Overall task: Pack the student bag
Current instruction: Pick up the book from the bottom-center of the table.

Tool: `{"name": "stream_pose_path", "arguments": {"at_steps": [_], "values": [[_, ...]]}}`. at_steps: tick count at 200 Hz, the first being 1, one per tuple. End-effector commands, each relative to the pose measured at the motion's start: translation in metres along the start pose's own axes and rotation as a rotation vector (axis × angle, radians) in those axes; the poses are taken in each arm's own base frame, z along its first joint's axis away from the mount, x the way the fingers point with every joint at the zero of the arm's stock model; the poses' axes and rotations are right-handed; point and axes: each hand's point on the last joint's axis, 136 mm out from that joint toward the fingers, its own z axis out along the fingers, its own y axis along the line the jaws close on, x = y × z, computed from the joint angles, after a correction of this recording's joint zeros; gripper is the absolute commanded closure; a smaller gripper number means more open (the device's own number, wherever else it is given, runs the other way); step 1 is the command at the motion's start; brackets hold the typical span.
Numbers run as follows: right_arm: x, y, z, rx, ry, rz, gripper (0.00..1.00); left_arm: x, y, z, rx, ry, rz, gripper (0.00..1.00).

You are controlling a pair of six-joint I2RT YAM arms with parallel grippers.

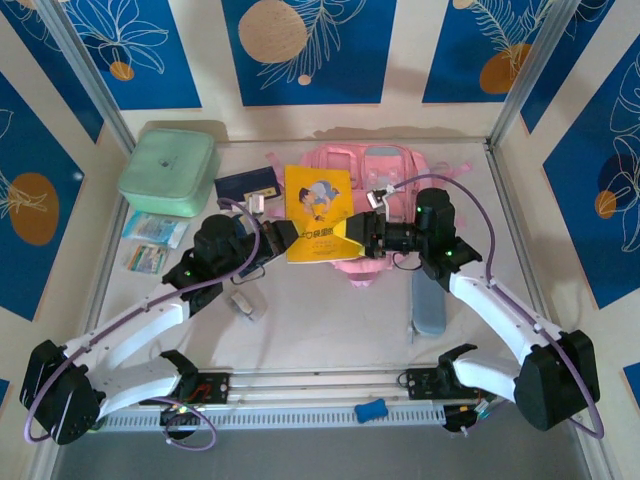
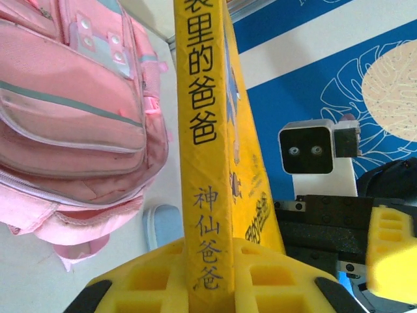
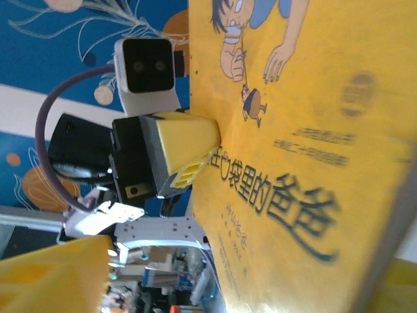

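While both arms are bending inward from their bases at the near edge, seen from above, the left gripper (image 1: 283,238) is clamping a yellow book (image 1: 318,215) flat over the middle of the table (image 1: 330,320). The right gripper (image 1: 362,232) is meeting the book from the other side, its forearm angling back toward the right base. The pink bag (image 1: 395,165) is lying flat at the far side, just behind the book and the right gripper. A mint box (image 1: 168,172) is sitting at the far left corner, and a grey-blue case (image 1: 428,305) is lying beside the right arm. Blue panels with leaf prints are lining the walls.

From the left wrist, the book's spine is running between two yellow fingers (image 2: 150,280) that are pressing it from both sides. The bag is filling the left of the frame, front pockets facing the camera. One yellow finger (image 2: 391,238) of the right gripper is standing off from the cover.

From the right wrist, the cover with its cartoon boy is spreading across the frame. That gripper's own finger (image 3: 52,274) is hanging clear of the cover, jaws apart.
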Motion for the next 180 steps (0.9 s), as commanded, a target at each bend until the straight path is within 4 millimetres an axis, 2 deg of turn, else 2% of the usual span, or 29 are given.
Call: {"name": "stream_pose_path", "arguments": {"at_steps": [1, 34, 55, 76, 85, 103, 132, 152, 180], "values": [[-0.007, -0.002, 0.000, 0.031, -0.006, -0.009, 0.34, -0.012, -0.026, 0.001, 0.048, -0.028, 0.071, 1.00], [-0.013, -0.014, 0.000, 0.072, -0.022, 0.004, 0.59, -0.007, -0.019, 0.004, 0.018, -0.014, 0.085, 1.00], [-0.013, -0.020, -0.002, 0.112, -0.029, 0.003, 0.81, -0.005, -0.014, 0.005, -0.005, -0.004, 0.098, 1.00], [-0.012, -0.021, -0.005, 0.128, -0.027, -0.007, 0.95, -0.003, -0.012, 0.008, -0.007, 0.007, 0.096, 1.00], [-0.012, -0.021, -0.007, 0.137, -0.026, -0.010, 1.00, -0.001, -0.013, 0.010, -0.001, 0.015, 0.097, 0.96], [-0.013, -0.021, -0.013, 0.173, -0.040, -0.032, 1.00, -0.001, -0.011, 0.010, -0.023, 0.028, 0.140, 0.81], [-0.013, -0.029, -0.029, 0.270, -0.065, -0.038, 1.00, -0.001, 0.010, 0.005, -0.149, 0.053, 0.270, 0.51], [-0.010, -0.038, -0.043, 0.330, -0.089, -0.014, 1.00, -0.006, 0.031, 0.001, -0.292, 0.084, 0.403, 0.45], [-0.004, -0.054, -0.069, 0.411, -0.145, 0.033, 1.00, -0.009, 0.051, 0.012, -0.379, 0.164, 0.624, 0.39]]}}
